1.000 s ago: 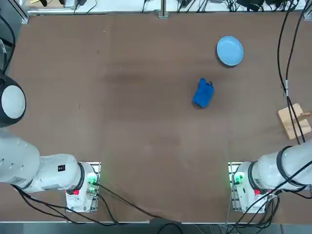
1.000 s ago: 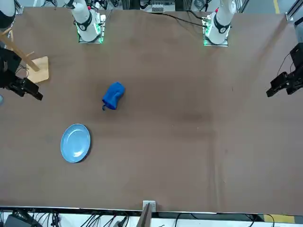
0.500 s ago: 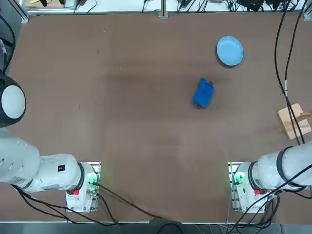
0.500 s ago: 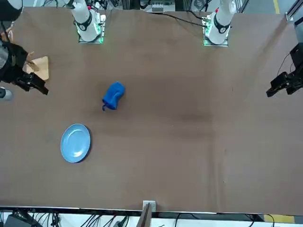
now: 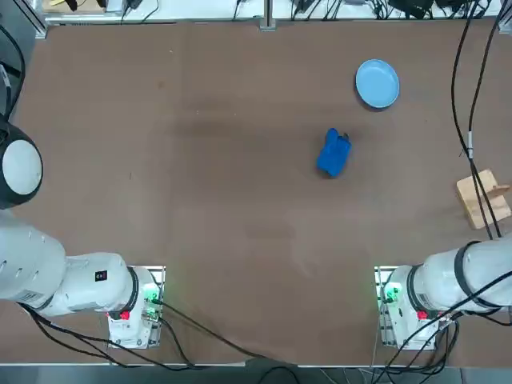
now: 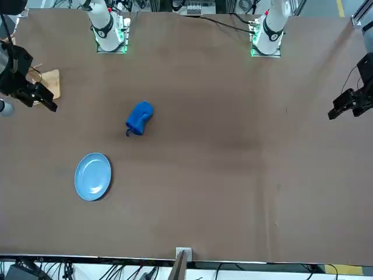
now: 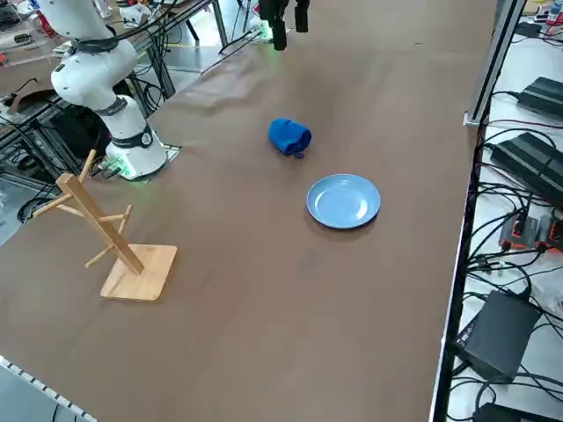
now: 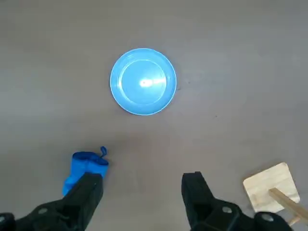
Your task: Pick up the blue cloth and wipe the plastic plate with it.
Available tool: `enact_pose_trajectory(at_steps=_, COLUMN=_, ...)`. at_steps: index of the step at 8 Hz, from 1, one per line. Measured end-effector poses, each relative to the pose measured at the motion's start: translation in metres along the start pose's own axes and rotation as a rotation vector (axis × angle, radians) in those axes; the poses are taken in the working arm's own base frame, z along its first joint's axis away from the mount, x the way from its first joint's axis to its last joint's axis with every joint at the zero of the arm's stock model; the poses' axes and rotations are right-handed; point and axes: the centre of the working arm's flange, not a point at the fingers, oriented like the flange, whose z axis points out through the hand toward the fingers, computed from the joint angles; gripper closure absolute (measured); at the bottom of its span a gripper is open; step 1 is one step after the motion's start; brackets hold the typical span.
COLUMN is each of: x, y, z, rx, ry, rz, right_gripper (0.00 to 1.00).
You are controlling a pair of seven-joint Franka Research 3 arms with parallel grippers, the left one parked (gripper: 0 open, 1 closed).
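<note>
right gripper: fingers wide apart, nothing between them; hangs above the table, on the wooden stand side of the plate. cloth: bunched on the table, near the plate, not touching it. plate: flat, bare.

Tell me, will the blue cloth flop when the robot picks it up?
The blue cloth will probably sag, since it looks soft and crumpled. It looks thin and small, so likely light. Its bunched shape probably won't roll.
</note>
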Motion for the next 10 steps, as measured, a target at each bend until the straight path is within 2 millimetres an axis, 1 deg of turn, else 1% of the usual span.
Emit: enact_pose_trajectory(at_steps=10, x=-0.0012, y=0.0014, z=-0.003, rx=0.0, ry=0.005, rz=0.004, right_gripper=0.0)
